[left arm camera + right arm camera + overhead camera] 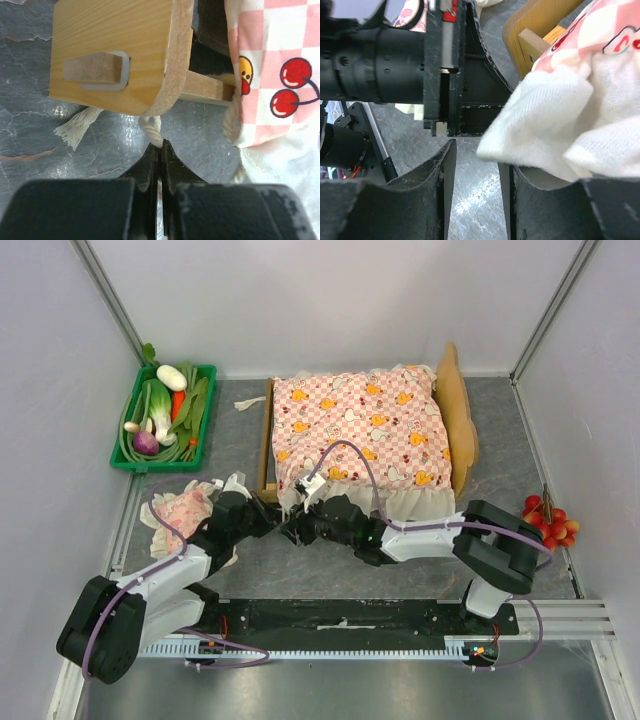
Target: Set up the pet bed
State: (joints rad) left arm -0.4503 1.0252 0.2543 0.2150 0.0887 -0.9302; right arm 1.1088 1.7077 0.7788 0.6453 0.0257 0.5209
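Heads up on the pet bed (461, 415): it sits mid-table toward the back, with the headboard (458, 380) on your right and the foot end on your left. It's a light-wood frame with a curvy, ear-shaped headboard and a dark fabric base, and right now the pink-checked mattress (365, 425) covers most of it. I'd guess the frame is stiff but pretty light, so it'll probably skid on the smooth grey table (250, 565) if you nudge it instead of pinching it. The thin foot panel or a side rail looks like the best place to grab; the headboard rim would work too. The mattress is floppy, so expect its frill (540, 120) to bunch up. Your left end effector (160, 148) has its fingers pressed together on a thin white rope, and its tip is right at the foot corner beside a frayed rope (75, 127). Your right end effector (476, 156) has its fingers apart, with the white frill draped over one finger but not pinched. The little pillow (185, 508) is lying off by the left arm.
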